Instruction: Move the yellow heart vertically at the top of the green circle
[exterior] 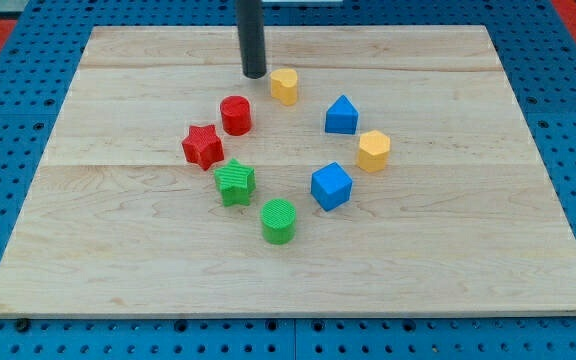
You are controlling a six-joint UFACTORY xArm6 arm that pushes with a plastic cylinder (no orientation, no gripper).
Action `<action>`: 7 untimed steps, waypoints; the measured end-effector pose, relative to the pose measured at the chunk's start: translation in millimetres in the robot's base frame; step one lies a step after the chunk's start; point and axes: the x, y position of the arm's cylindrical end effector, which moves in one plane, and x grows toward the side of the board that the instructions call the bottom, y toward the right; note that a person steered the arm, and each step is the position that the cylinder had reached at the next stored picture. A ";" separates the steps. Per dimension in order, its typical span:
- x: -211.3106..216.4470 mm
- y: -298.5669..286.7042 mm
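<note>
The yellow heart (284, 86) lies near the view's top, above the ring of blocks. The green circle (279, 220) lies at the bottom of that ring, almost straight below the heart and far from it. My tip (254, 75) rests on the board just left of the yellow heart, a small gap away, and up and right of the red circle (235, 115).
A red star (203, 146) and a green star (234, 182) lie on the ring's left side. A blue block with a pointed top (341, 115), a yellow hexagon (373, 150) and a blue cube (331, 186) lie on its right. The wooden board (118, 250) sits on blue pegboard.
</note>
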 end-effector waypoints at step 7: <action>14.9 67.8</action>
